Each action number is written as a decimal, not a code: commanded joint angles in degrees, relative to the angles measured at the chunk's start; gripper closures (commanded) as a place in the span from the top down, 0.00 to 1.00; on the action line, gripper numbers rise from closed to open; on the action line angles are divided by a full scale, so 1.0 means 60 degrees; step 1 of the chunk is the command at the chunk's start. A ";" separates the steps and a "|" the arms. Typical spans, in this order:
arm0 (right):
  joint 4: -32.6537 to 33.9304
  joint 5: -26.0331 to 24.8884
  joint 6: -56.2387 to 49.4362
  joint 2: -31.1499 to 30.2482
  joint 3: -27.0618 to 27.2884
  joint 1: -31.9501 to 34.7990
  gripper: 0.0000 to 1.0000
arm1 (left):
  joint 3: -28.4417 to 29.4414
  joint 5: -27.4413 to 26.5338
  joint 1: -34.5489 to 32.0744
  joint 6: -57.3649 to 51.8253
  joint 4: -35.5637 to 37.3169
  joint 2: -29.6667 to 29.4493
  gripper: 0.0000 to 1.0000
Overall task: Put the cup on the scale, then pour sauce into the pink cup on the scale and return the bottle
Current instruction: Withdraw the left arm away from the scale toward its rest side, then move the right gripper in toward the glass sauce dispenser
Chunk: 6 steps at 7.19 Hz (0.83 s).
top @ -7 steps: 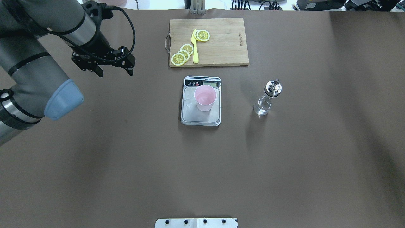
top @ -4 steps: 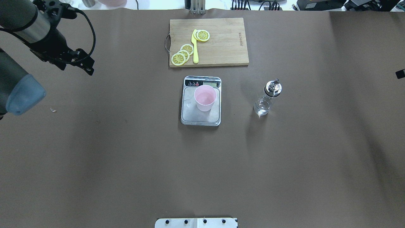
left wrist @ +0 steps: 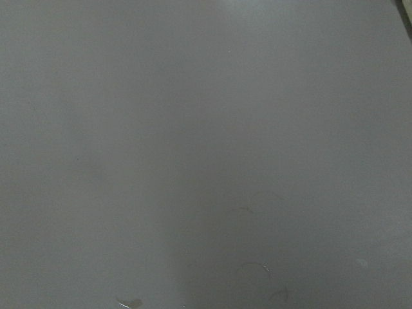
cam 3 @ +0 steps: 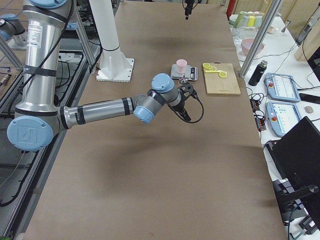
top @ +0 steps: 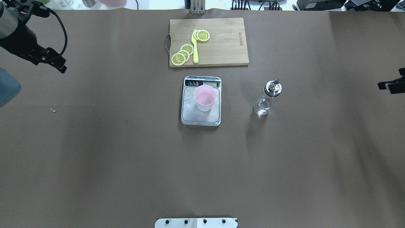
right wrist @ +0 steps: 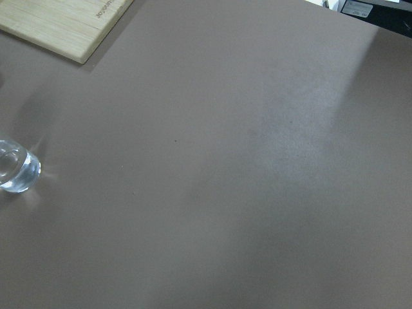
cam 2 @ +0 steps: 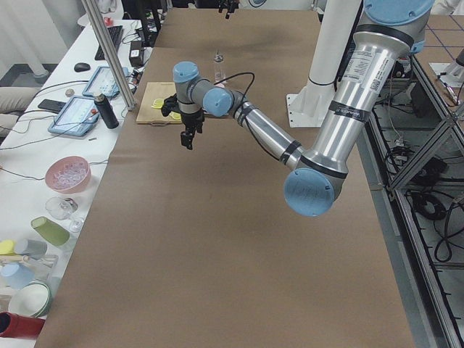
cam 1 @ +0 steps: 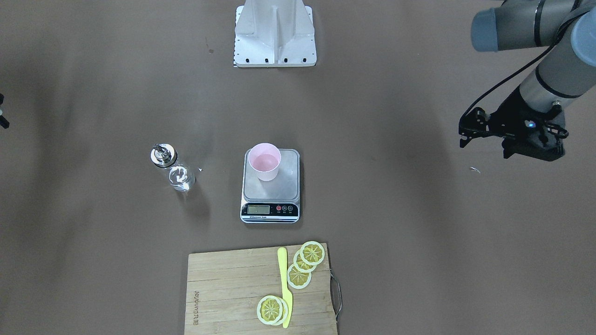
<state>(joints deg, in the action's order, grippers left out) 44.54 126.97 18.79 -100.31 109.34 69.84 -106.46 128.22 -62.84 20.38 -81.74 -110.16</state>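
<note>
The pale pink cup [top: 205, 97] stands upright on the silver scale [top: 191, 115] at mid-table, also seen as the cup [cam 1: 264, 161] on the scale [cam 1: 288, 186] in the front view. The clear glass bottle [top: 266, 98] with its metal spout stands alone on the table beside the scale; its base [right wrist: 15, 168] shows in the right wrist view. My left gripper [top: 53, 61] is far off at the table's left, open and empty, fingers apart [cam 1: 484, 146]. Only a dark sliver of my right gripper [top: 391, 86] enters at the right edge; it is open.
A wooden cutting board [top: 221, 47] with lemon slices [top: 183, 53] and a yellow knife [top: 195, 47] lies behind the scale. The robot's base plate [top: 196, 223] sits at the near edge. A small shiny speck [top: 53, 110] lies on the brown cover at left.
My left arm has drawn back leftward, away from the scale, with its gripper open. The right gripper has come further in at the right edge. Cup, scale and bottle have not moved.
</note>
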 commanded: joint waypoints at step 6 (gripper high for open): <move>-0.3878 -0.3427 0.3822 -0.0349 -0.0015 -0.3781 1.00 | -0.0011 -0.0012 -0.0016 -0.0056 -0.0001 0.0167 0.98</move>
<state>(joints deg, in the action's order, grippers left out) 21.81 113.31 38.80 -103.41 109.21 52.82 -106.53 128.15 -62.93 20.04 -81.74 -109.18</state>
